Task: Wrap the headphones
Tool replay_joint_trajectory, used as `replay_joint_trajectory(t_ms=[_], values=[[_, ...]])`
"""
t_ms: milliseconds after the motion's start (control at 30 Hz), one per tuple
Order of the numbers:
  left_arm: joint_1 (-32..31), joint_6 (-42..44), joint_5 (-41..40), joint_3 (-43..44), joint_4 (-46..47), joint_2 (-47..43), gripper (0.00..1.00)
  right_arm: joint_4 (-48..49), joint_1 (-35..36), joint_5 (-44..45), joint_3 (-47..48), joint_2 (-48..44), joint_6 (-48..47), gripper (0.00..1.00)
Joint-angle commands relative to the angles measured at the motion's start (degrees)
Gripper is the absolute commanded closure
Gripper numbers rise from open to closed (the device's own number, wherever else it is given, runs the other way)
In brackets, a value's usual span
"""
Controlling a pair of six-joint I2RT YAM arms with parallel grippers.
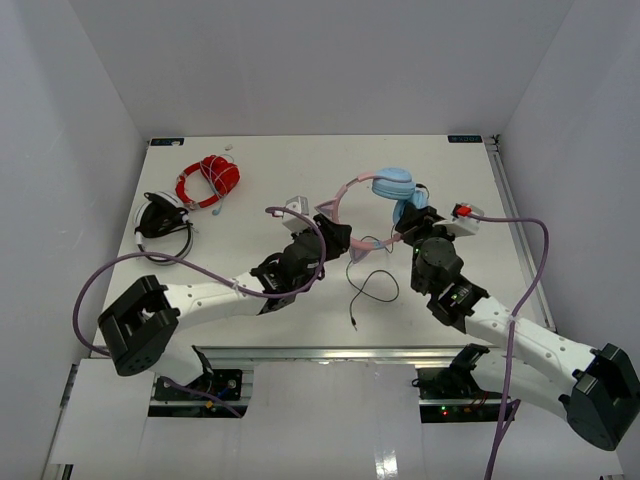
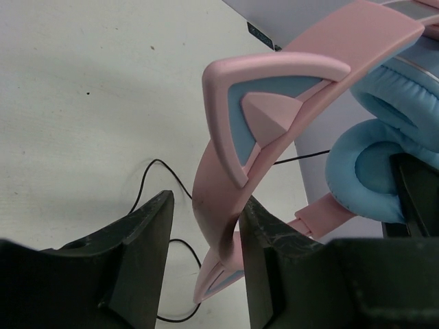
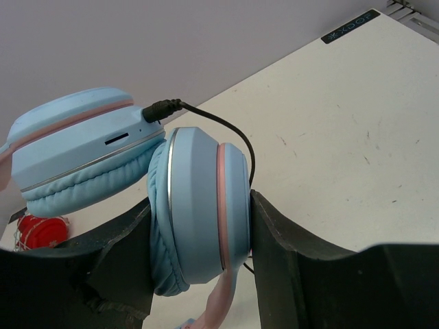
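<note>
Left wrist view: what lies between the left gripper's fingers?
There, the headphones pass by their pink headband through the left gripper, against one finger, clear of the other.

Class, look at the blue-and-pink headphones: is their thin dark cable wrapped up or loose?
Loose. From one earcup the cable trails onto the table in open curves, wound around nothing.

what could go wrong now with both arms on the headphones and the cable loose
The left gripper has the headband between its fingers with a gap on one side, so the band may twist or slip if the grip closes. The right gripper clamps one earcup; pulling apart could strain the headphones. The loose cable could snag during wrapping.
</note>
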Motion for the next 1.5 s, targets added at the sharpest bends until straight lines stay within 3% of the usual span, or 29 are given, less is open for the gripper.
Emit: replay_joint_trajectory(t_ms=[0, 167, 367, 400, 500, 633, 733, 967, 1200, 1367, 1467], values=[[-0.3, 2.4, -3.2, 3.8, 1.5, 1.7, 0.54, 7.6, 1.1, 5.2, -1.0, -0.5, 4.9, 0.92], [-0.5, 2.7, -5.9, 5.2, 1.1, 3.9, 0.6, 8.5, 1.9, 5.8, -2.3, 0.3, 5.3, 0.92], [-1.5, 2.7, -9.2, 5.1, 0.9, 4.3, 0.85, 9.2, 3.2, 7.5, -2.5, 2.1, 6.4, 0.92], [-1.7, 2.6, -9.4, 5.0, 0.9, 4.2, 0.92, 9.1, 3.5, 7.5, -2.3, 2.4, 6.5, 0.92], [-1.7, 2.4, -10.0, 5.0, 0.2, 3.8, 1.0, 8.5, 4.6, 7.1, -1.6, 3.1, 6.6, 0.92], [-1.6, 2.5, -12.9, 4.6, -3.4, 0.5, 1.0, 4.5, 4.8, 2.8, 0.2, 2.7, 4.2, 0.64], [-0.7, 6.0, -13.7, 6.1, -8.2, -3.4, 1.0, -0.7, 4.8, -4.3, 2.1, 1.3, -0.7, 0.31], [4.3, 11.3, -8.9, 11.1, -22.7, -12.5, 1.0, -12.3, 4.7, -16.8, 3.5, -4.9, -9.7, 0.03], [15.4, 17.5, -0.5, 15.4, -38.8, -19.4, 1.0, -19.9, 4.6, -32.7, 2.4, -12.2, -15.0, 0.06], [16.2, 19.4, -0.2, 18.2, -46.2, -22.3, 1.0, -16.3, 4.6, -41.5, -2.8, -17.7, -16.8, 0.05], [16.3, 20.8, 1.2, 19.2, -48.9, -23.1, 1.0, -12.3, 4.6, -40.8, -5.5, -19.6, -16.6, 0.07]])
